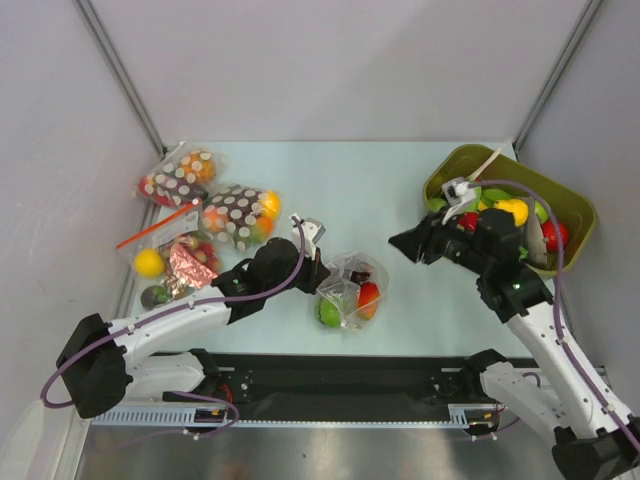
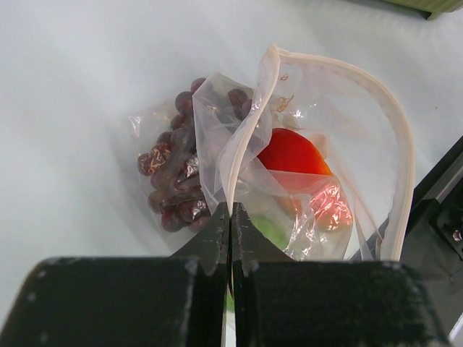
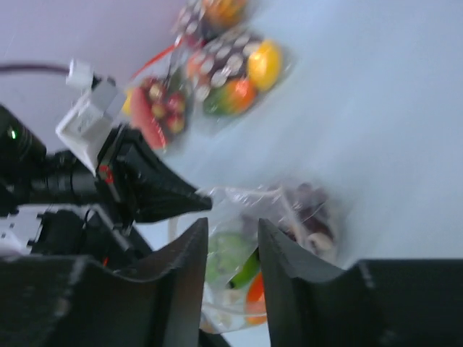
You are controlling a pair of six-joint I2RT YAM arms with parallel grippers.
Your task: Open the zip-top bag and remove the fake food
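The clear zip-top bag (image 1: 352,288) lies at mid-table with its mouth pulled open. My left gripper (image 1: 318,268) is shut on the bag's whitish rim (image 2: 230,210). Inside the bag (image 2: 347,108) I see fake food: a dark purple grape bunch (image 2: 177,191), an orange-red piece (image 2: 293,153) and a green piece (image 2: 271,230). My right gripper (image 1: 405,243) hangs to the right of the bag, between it and the bin. Its jaws (image 3: 233,231) stand apart with nothing between them. In the blurred right wrist view the bag (image 3: 289,210) shows beyond them.
An olive-green bin (image 1: 450,165) with toy fruits sits at the back right, behind the right arm. Two brown white-dotted bags (image 1: 235,215) (image 1: 180,175) and a bag with a red zip strip (image 1: 175,260) lie at the left. Grey walls close in both sides.
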